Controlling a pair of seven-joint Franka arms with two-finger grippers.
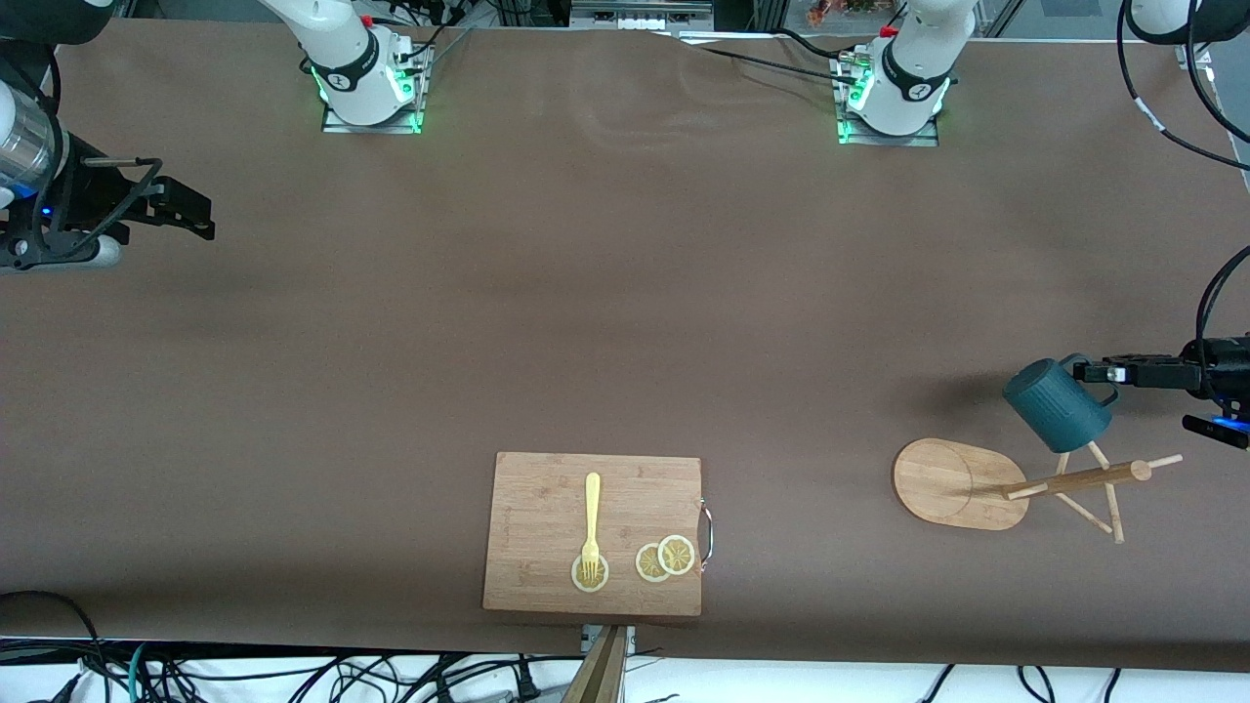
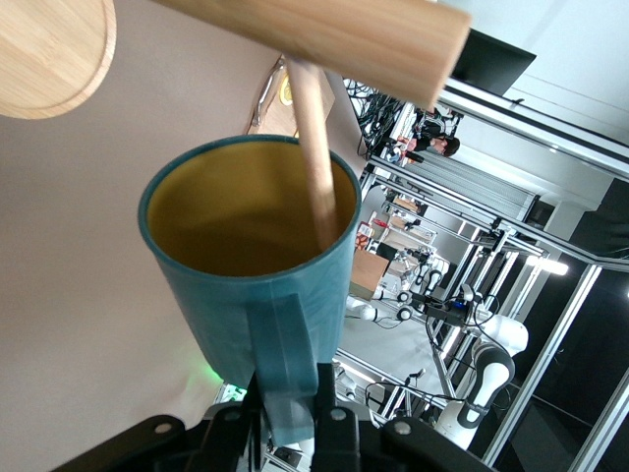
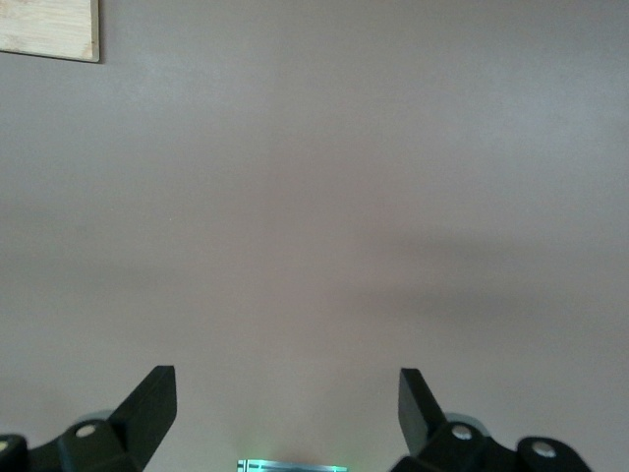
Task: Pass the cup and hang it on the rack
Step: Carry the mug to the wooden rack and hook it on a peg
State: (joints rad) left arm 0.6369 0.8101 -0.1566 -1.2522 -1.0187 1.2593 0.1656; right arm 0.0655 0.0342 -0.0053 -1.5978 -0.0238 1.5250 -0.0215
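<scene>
Front view, working up from the camera edge: a bamboo cutting board (image 1: pixel 594 532) lay nearest, long axis running along the table, its metal loop handle (image 1: pixel 707 532) on the short edge toward the left arm's end. On it sat a yellow fork (image 1: pixel 591 525), lengthwise toward the camera, tines resting on one lemon slice (image 1: pixel 590 574); two overlapping lemon slices (image 1: pixel 665 558) sat beside it, closer to the handle.

Toward the left arm's end, slightly farther up the table, stood the rack (image 1: pixel 962 483): oval base flat on the brown table (image 1: pixel 625 293), its post appearing to lean toward the left arm's end, thin pegs fanning out near the top.

The cup (image 1: pixel 1057 404) was up in the air over the rack's pegs, tilted, bottom pointing toward the right arm's end and up-table, mouth facing the peg tips. The left gripper (image 1: pixel 1108 372) was clenched on the cup's loop handle, reaching in from the table's edge.

Left wrist view confirmed: fingers pinched the handle strap (image 2: pixel 283 369), mustard interior faced the rack, and one peg (image 2: pixel 314 162) ran down into the cup (image 2: pixel 256 295) mouth. Peg-to-wall contact couldn't be resolved.

The right gripper (image 1: pixel 190 210) waited over bare table at the right arm's end, holding nothing. In the right wrist view its jaws were spread wide, fingertips (image 3: pixel 157 398) well apart, with the board's corner (image 3: pixel 49 28) at the frame edge.
</scene>
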